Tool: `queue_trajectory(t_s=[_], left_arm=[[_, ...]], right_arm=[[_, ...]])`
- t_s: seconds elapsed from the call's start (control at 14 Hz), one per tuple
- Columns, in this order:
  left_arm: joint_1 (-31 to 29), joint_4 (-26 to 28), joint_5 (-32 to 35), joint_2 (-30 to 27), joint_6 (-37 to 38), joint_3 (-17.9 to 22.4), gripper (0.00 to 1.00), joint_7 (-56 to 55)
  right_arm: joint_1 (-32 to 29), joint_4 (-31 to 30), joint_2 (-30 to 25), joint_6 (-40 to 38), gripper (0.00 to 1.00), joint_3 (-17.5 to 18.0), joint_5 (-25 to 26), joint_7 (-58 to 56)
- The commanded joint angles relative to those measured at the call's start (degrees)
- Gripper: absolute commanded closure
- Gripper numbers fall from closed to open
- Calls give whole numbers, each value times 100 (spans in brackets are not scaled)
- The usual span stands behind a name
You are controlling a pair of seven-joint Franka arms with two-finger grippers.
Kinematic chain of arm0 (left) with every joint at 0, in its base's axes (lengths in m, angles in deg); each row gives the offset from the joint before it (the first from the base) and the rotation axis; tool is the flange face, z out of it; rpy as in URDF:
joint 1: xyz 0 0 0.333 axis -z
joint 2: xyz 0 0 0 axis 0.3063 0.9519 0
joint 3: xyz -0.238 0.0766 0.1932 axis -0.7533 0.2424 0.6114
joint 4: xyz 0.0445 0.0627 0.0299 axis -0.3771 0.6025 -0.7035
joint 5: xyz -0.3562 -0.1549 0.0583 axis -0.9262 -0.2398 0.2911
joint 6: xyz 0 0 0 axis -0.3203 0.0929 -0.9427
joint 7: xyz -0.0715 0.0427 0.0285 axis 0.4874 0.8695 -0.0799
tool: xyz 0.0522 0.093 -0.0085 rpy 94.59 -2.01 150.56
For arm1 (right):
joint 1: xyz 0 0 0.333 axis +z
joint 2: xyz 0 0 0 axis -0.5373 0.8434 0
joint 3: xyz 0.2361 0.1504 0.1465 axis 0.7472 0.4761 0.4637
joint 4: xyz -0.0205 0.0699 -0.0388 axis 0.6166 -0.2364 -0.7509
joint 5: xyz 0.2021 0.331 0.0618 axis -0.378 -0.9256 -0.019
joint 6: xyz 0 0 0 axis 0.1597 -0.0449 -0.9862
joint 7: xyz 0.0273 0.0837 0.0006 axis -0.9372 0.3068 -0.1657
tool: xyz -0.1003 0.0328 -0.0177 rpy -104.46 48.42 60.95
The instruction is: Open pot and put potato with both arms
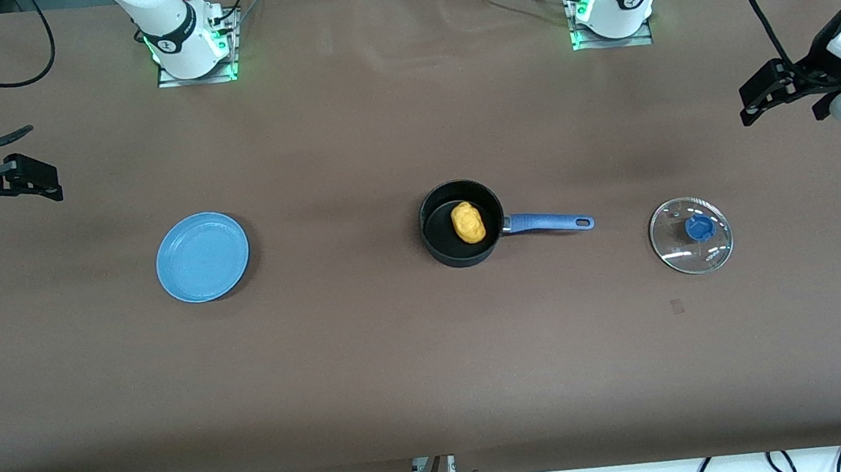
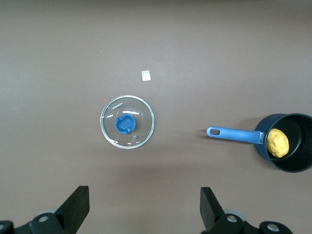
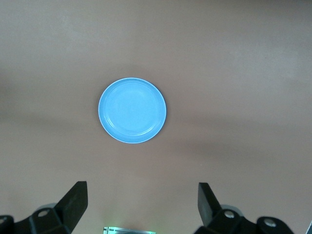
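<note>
The black pot point(image 1: 439, 248) stands uncovered at the table's middle, its blue handle point(image 1: 546, 222) pointing toward the left arm's end. The yellow-orange potato point(image 1: 468, 222) lies inside it. The glass lid point(image 1: 675, 248) with its blue knob point(image 1: 698, 227) lies flat on the table past the handle's tip. My left gripper point(image 1: 781, 104) is open and empty, raised at that end of the table. Its wrist view point(image 2: 144, 192) shows the lid point(image 2: 141, 114), the pot point(image 2: 292, 166) and the potato point(image 2: 278, 142) below. My right gripper point(image 1: 38, 178) is open and empty, raised at the right arm's end, also seen in its own wrist view point(image 3: 141, 187).
A flat blue plate point(image 1: 202, 257) lies on the table toward the right arm's end, and shows in the right wrist view point(image 3: 132, 110). A small pale tag point(image 2: 145, 75) lies on the brown table near the lid, nearer to the front camera. Cables run along the table's edges.
</note>
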Motion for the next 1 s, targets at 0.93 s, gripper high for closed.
queue_trajectory(t_s=[0.93], left_arm=[[89,-141,-30,76,3,16,0,27]], right_arm=[[11,-9,-1,5,0,-35,-69,-66]])
